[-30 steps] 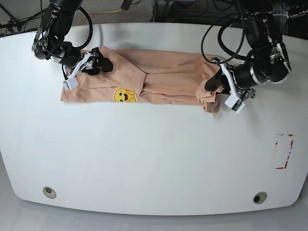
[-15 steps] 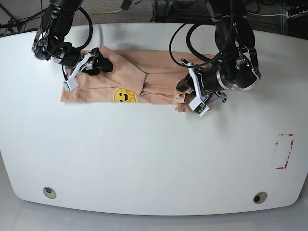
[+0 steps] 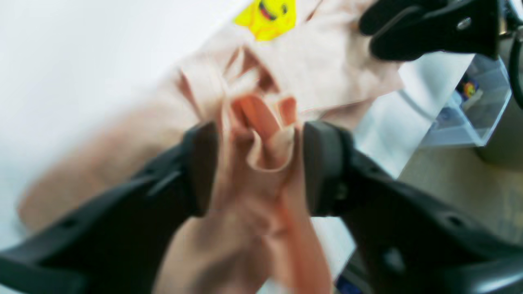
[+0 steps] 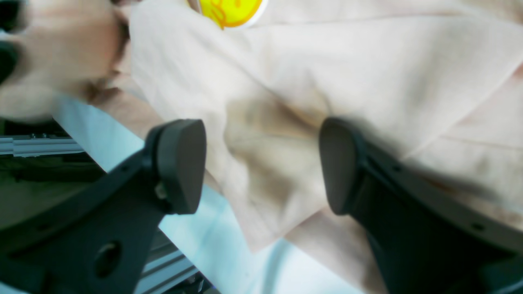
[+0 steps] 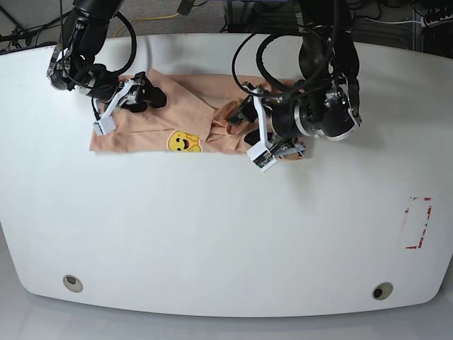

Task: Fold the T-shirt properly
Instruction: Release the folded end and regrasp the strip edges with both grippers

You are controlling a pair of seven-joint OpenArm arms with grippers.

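**Soft Shirt, Mid-Fold on White Table**

Peach T-shirt lying along the table's far edge — light, limp, prone to bunching. Left gripper opening around a wad of gathered hem; right gripper spread wide over flat cloth. Best grasped at edges and corners — never mid-panel.

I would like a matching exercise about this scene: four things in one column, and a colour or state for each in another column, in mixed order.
Things:
1. T-shirt
2. cartoon-face emblem
3. left hand
4. right hand

States:
a. yellow
b. open over flat cloth
c. opening around bunched cloth
d. peach, lying on the white table

Pairs: 1-d, 2-a, 3-c, 4-b
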